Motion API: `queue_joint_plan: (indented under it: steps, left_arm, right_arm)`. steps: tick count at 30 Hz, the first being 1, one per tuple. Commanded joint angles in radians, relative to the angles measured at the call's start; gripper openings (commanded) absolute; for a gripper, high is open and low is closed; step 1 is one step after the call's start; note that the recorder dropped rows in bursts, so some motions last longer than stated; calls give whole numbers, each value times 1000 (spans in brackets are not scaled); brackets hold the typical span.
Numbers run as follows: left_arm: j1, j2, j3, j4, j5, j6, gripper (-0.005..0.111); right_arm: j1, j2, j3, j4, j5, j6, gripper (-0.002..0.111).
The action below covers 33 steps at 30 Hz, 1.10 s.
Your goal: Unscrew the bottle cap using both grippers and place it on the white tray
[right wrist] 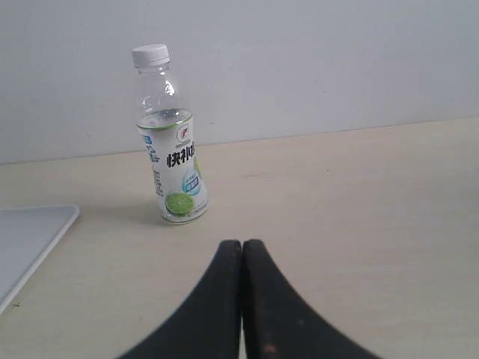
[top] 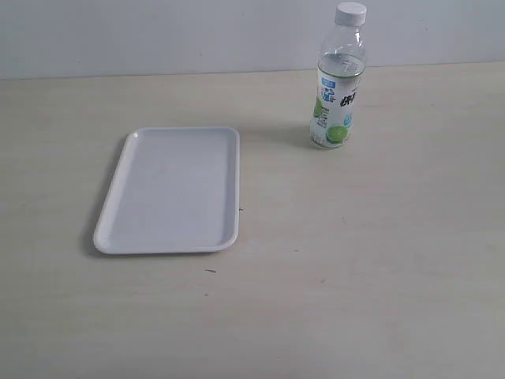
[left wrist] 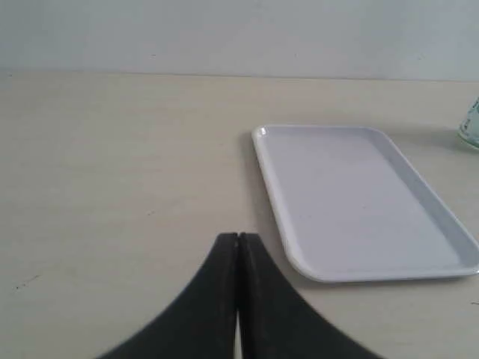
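Now the bottle (top: 338, 95) is standing upright at the far right of the table (top: 363, 268), wearing its bottle cap (top: 350, 13); the white tray (top: 170, 189) is lying well apart to its left, nearer; the left gripper (left wrist: 238, 241) and right gripper (right wrist: 242, 245) are both holding their jaws pressed together, gripping nothing.

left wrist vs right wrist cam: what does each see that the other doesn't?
Left wrist only: the whole white tray and the left gripper, jaws closed together. Right wrist only: the bottle cap, on the upright bottle with its lime label, and the right gripper, jaws closed together. Both: the pale table, the wall, and partial glimpses: a bottle edge in the left wrist view, a tray corner in the right.
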Motion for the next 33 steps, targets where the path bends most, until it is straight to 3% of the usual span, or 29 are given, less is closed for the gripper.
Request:
queue_joint_plan:
  steps: [1, 20, 25, 28, 33]
  left_arm:
    - [-5, -7, 3, -5, -12, 6, 0]
    - [-5, -7, 3, 4, -16, 6, 0]
    - [-5, -7, 3, 46, -117, 4, 0]
    - [-5, -7, 3, -7, -190, -10, 0]
    - [-5, -7, 3, -10, -184, -15, 0]
  right_arm:
    - [2, -7, 5, -1, -7, 0, 0]
    - [2, -7, 5, -34, -60, -4, 0]
    - [2, -7, 5, -50, -51, -17, 0]
    - [2, -7, 5, -50, 18, -17, 0]
    - [2, -7, 5, -50, 59, -17, 0]
